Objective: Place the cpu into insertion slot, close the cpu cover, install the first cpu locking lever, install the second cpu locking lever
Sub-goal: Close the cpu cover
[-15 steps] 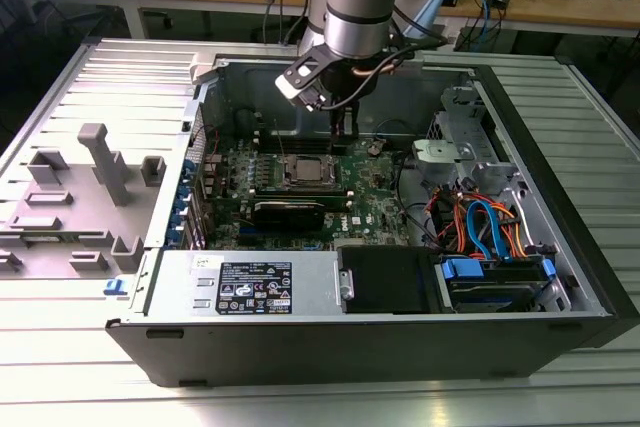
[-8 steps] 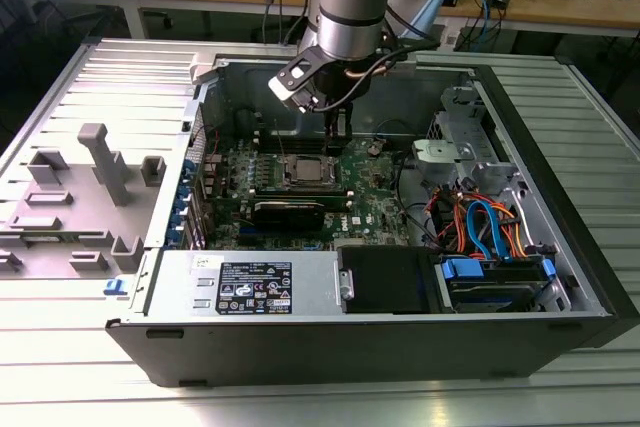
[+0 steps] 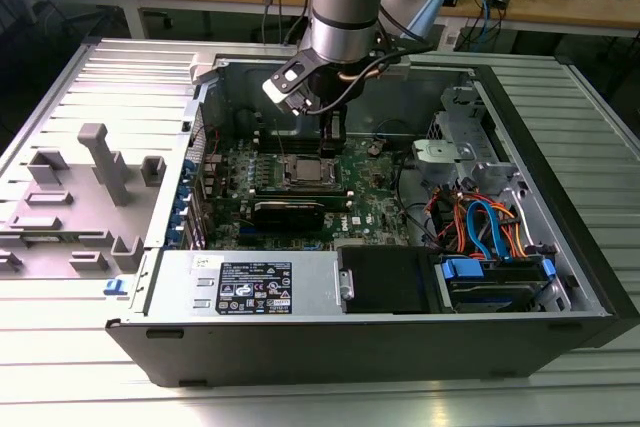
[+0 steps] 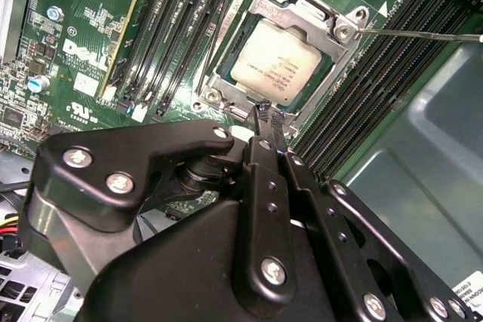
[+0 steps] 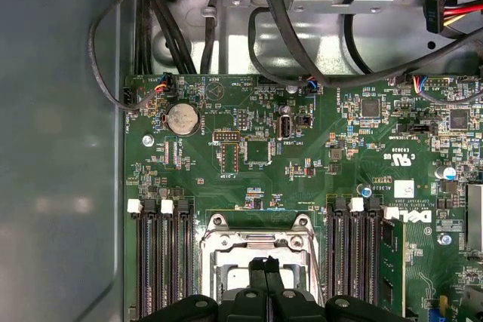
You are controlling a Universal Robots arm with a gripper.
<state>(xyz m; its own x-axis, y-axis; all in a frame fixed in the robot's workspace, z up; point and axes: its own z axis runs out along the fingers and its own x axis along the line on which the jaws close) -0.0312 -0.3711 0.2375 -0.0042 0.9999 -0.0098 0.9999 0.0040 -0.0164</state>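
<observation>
Cpu (image 4: 281,62) lid: dull silver metal. Cover (image 4: 300,7): shinier bare metal. Gripper (image 4: 266,115): matt black, bright screws. Board (image 3: 372,185): glossy green. At its three o'clock in the exterior view, smooth plastic-sheathed cables (image 3: 490,227).

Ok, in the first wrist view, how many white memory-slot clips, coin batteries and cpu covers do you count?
white memory-slot clips: 4
coin battery: 1
cpu cover: 1
Total: 6
</observation>
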